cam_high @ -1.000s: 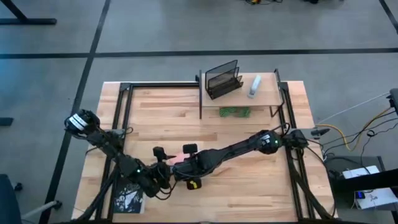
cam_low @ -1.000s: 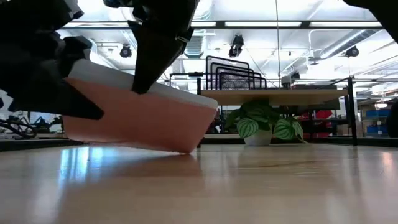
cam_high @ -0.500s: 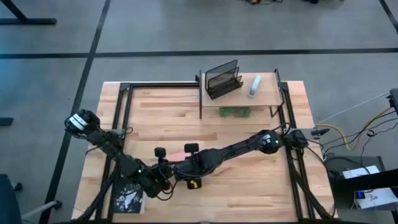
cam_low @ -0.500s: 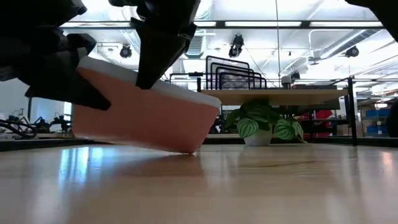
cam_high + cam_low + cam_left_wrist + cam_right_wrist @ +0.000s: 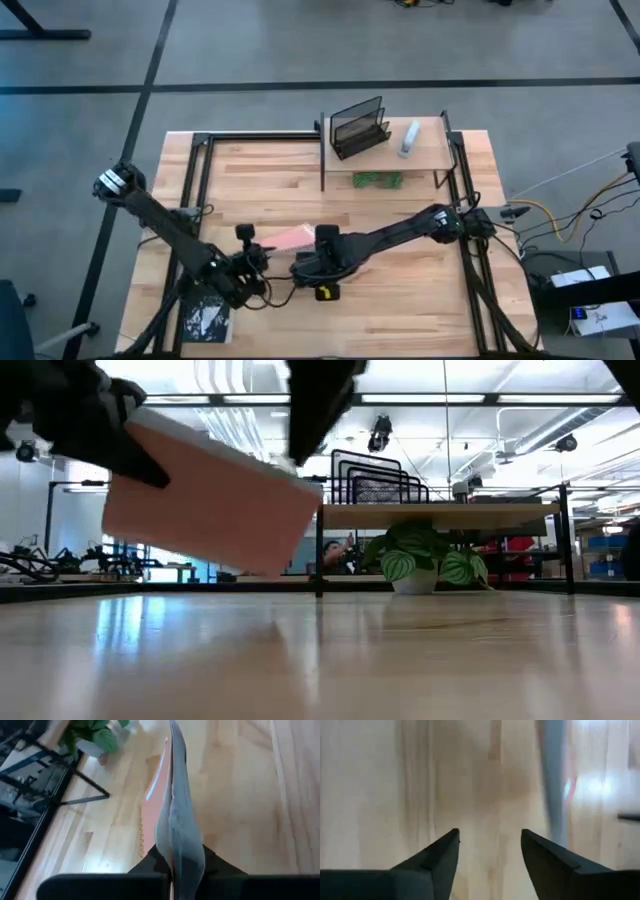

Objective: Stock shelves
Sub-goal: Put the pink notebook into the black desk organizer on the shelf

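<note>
Pink book (image 5: 288,238) lower centre of the high view: your left hand (image 5: 256,257) pinches its near end, while your right hand (image 5: 303,262) sits just beside it, lower centre right, over the butcher-block table (image 5: 400,290). The shelves (image 5: 432,150), a small light wood board on black legs, stand upper right of centre at the table's far edge, carrying a black wire rack (image 5: 358,127) and a white bottle (image 5: 409,139), with a green plant (image 5: 377,181) under the front edge. A dark patterned item (image 5: 205,318) lies at the lower left corner.

In the low view, you see the book (image 5: 210,500) upper left, tilted and clear of the tabletop, a dark finger (image 5: 95,430) gripping its left end. The shelves (image 5: 440,515) stretch across centre right, the rack (image 5: 375,480) on top, the potted plant (image 5: 420,560) beneath.

Your left wrist view shows the book (image 5: 172,820) edge-on up the centre, clamped between the fingers (image 5: 217,862) at the bottom, the plant (image 5: 92,735) upper left.

Your right wrist view shows its two fingers (image 5: 440,855) spread apart at the bottom centre, holding nothing, bare wood between them.
</note>
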Controlling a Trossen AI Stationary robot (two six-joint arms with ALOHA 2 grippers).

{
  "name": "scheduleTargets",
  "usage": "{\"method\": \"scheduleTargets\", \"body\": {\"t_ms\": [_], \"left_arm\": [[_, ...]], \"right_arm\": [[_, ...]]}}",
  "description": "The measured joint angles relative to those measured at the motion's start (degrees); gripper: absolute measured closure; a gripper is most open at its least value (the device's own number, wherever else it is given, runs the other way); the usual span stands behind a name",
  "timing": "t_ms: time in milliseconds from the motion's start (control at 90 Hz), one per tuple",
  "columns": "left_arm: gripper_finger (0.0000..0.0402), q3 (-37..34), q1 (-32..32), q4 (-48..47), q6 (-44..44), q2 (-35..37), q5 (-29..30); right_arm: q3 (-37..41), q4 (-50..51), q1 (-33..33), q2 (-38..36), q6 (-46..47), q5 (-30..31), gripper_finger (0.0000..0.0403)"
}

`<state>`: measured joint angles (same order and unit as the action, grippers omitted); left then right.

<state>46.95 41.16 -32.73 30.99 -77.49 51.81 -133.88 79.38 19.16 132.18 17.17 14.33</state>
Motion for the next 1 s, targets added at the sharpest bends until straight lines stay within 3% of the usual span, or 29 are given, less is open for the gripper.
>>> {"method": "scheduleTargets", "body": {"t_ms": [222, 511, 667, 844, 1000], "left_arm": [[0.0393, -5.39, 0.16, 3.44, 2.78, 12.36, 0.16], [0.0393, -17.04, 0.11, 22.23, 0.76, 23.09, -0.31], [0.0393, -20.62, -1.56, 33.39, -6.38, 25.15, -1.52], [0.0393, -19.56, -6.79, 40.38, -10.84, 24.79, -3.71], [0.0393, -16.78, -14.84, 40.3, -10.74, 23.95, -12.52]], "right_arm": [[0.0, 5.97, 2.46, -0.87, 0.94, 3.9, 0.0202], [1.73, 10.51, 5.38, -2.02, 1.89, 9.29, 0.0249], [5.84, 10.53, 7.37, -5.09, 5.18, 10.2, 0.028], [14.5, 10.35, 9.47, -8.76, 12.77, 13.13, 0.0316], [22.28, 9.21, 10.94, -10.9, 20.87, 13.1, 0.0349]]}}
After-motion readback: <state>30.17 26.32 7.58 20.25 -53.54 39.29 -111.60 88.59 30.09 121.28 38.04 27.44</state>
